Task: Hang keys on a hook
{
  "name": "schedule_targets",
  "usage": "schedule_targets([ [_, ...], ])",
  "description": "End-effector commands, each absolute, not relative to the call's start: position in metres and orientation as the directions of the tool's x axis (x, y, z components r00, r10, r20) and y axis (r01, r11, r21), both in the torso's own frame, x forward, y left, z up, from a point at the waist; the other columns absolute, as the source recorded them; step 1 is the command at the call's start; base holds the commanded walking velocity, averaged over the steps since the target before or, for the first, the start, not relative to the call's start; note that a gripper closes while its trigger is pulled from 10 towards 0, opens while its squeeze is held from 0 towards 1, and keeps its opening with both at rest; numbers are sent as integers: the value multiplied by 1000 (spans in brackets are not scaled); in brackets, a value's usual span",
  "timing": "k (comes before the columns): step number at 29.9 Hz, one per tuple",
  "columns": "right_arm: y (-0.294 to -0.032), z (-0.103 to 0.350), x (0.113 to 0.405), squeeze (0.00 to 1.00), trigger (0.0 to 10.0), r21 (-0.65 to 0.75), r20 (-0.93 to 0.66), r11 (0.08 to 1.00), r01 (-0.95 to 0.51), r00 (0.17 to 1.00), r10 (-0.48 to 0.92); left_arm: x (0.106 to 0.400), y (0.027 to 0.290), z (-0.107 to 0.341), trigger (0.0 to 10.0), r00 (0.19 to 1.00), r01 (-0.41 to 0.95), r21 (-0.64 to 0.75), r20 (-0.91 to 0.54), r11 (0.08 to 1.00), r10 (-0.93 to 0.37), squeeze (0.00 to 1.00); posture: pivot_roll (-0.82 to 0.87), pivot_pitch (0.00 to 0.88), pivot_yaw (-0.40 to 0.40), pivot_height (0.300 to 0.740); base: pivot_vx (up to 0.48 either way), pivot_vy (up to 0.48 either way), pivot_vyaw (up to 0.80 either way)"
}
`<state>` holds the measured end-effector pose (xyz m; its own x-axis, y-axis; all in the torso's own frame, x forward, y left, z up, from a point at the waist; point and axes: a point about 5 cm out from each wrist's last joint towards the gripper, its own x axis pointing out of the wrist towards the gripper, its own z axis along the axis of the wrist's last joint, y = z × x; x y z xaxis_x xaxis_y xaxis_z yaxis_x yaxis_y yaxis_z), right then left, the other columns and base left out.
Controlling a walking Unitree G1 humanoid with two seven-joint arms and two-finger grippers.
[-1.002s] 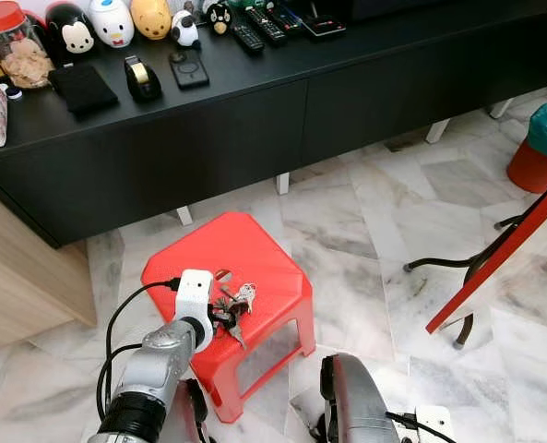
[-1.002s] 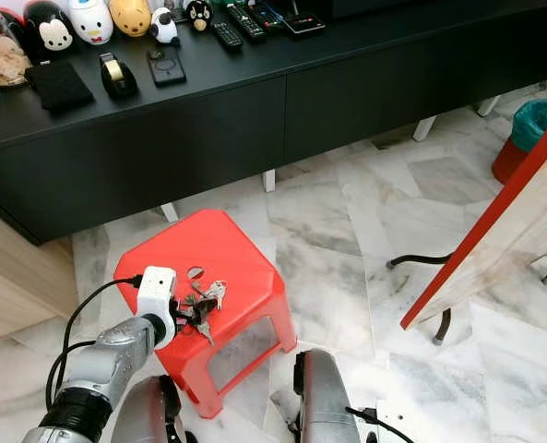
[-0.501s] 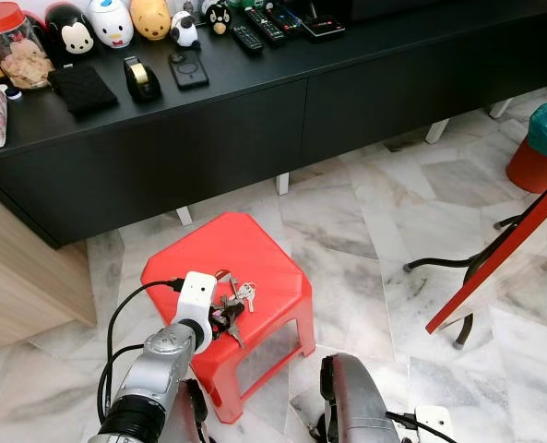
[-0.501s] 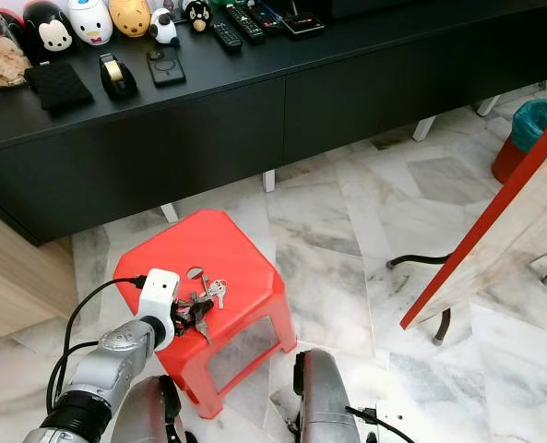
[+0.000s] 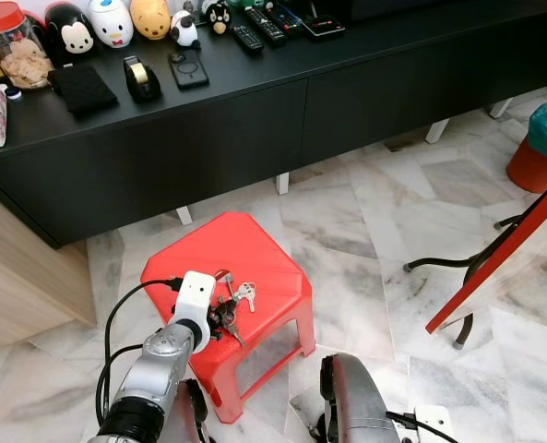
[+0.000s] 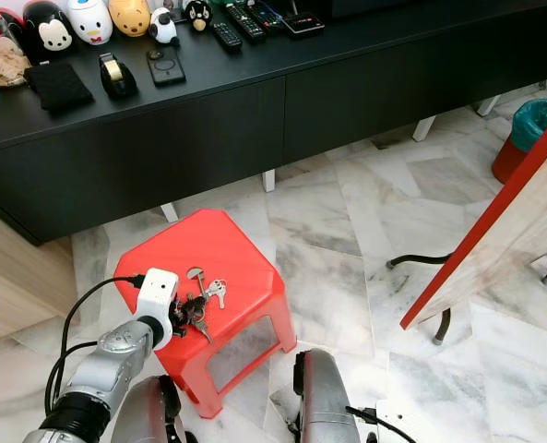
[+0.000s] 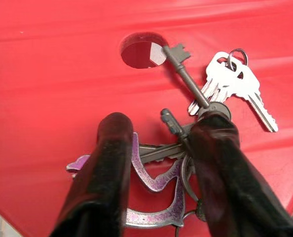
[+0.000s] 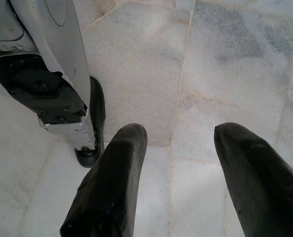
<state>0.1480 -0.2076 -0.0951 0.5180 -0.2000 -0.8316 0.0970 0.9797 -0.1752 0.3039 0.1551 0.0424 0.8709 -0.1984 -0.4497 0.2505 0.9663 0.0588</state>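
Observation:
A bunch of keys [image 7: 225, 84] lies on top of a red plastic stool [image 5: 255, 249], close to its round centre hole [image 7: 142, 50]. The bunch has two silver keys, a long dark key and a purple metal fob [image 7: 153, 197]. My left gripper [image 7: 163, 126] reaches down onto the stool from the near side. It is open, with one finger on each side of the fob and the dark keys. From the head it sits at the bunch's left edge. My right gripper [image 8: 181, 138] hangs open over the marble floor beside my leg.
A long black low cabinet [image 5: 255, 111] runs behind the stool, with figurines, remotes and a tape dispenser on top. A red-edged board [image 5: 504, 268] leans at the right, near a red bin [image 5: 541, 148]. A wooden cabinet [image 5: 15, 277] stands at the left.
The left gripper has shifted slightly over the key bunch, and the dark keys between its fingers have been nudged a little. The silver keys and the stool stay put.

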Motion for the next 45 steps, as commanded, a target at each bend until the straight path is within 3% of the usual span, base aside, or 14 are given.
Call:
schedule_targets([
  [1, -202, -101, 136, 0, 10000, -163, -861, 984, 75, 476, -179, 292, 159, 25, 0, 839, 246, 54, -512, 968, -185, 0, -156, 181, -13, 593, 0, 0, 0],
  [18, -197, -97, 150, 0, 10000, -159, -840, 984, 79, 514, -177, 305, 173, 53, 0, 947, 93, -20, -306, 995, -95, 0, -150, 165, -12, 593, 0, 0, 0],
  [27, -194, -95, 154, 0, 10000, -158, -832, 984, 77, 526, -175, 301, 175, 52, 0, 950, 92, -29, -298, 995, -96, 0, -149, 161, -12, 593, 0, 0, 0],
  [28, -193, -95, 155, 0, 10000, -158, -831, 984, 76, 528, -174, 300, 175, 50, 3686, 942, 87, -16, -324, 996, -88, 0, -149, 161, -12, 593, 0, 0, 0],
  [29, -193, -95, 155, 0, 10000, -158, -831, 984, 76, 528, -174, 300, 175, 50, 3686, 942, 87, -16, -324, 996, -88, 0, -149, 161, -12, 593, 0, 0, 0],
  [30, -193, -95, 155, 0, 10000, -158, -831, 984, 76, 528, -174, 299, 176, 49, 10000, 939, 85, -11, -334, 996, -84, 0, -149, 161, -12, 593, 0, 0, 0],
  [32, -193, -95, 156, 0, 10000, -158, -830, 984, 76, 530, -174, 298, 176, 46, 10000, 928, 80, -26, -362, 996, -84, 0, -147, 159, -11, 593, 0, 0, 0],
  [33, -193, -95, 156, 0, 10000, -159, -830, 985, 75, 530, -174, 298, 176, 46, 10000, 924, 67, -71, -373, 995, -89, 1000, -147, 159, -12, 593, 0, 0, 0],
  [38, -193, -94, 156, 0, 10000, -160, -831, 984, 73, 528, -174, 303, 174, 50, 10000, 908, 43, -219, -399, 975, -130, 1000, -146, 158, -12, 593, 0, 0, 0],
  [45, -194, -94, 156, 0, 10000, -161, -833, 984, 74, 526, -175, 308, 171, 56, 10000, 892, 67, -236, -421, 970, -163, 1000, -147, 159, -11, 593, 0, 0, 0],
])
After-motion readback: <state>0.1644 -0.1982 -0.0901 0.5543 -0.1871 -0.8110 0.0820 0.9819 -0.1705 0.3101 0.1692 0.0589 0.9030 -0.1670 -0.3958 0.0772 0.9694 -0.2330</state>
